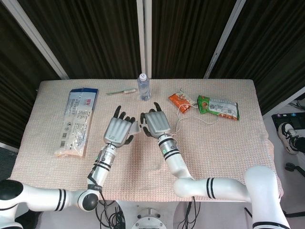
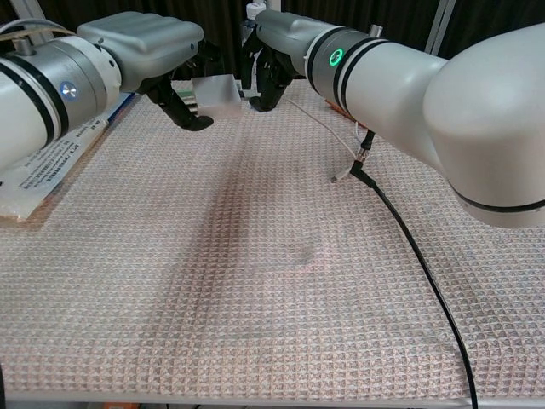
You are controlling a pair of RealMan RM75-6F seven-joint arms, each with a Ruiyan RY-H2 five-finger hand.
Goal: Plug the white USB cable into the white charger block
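Across the middle of the frame lies the table (image 1: 224, 143), covered in a pinkish waffle-weave cloth. Just left of centre in the head view, the left hand (image 1: 118, 131) grips the white charger block (image 2: 215, 93), held above the cloth with the fingers curled under it. Immediately to its right, the right hand (image 1: 155, 124) faces it, its fingers closed around the end of the white USB cable (image 2: 328, 134); the plug tip itself is hidden between the two hands, so whether it touches the block cannot be told. From that hand the cable trails to the right over the cloth. At the left edge lies a long blue-and-white packet (image 1: 75, 120). Toward the upper right sit a green snack bag (image 1: 218, 107) and an orange one (image 1: 179, 100). At top centre stands a small water bottle (image 1: 144, 86), with a toothbrush (image 1: 121, 91) to its left.
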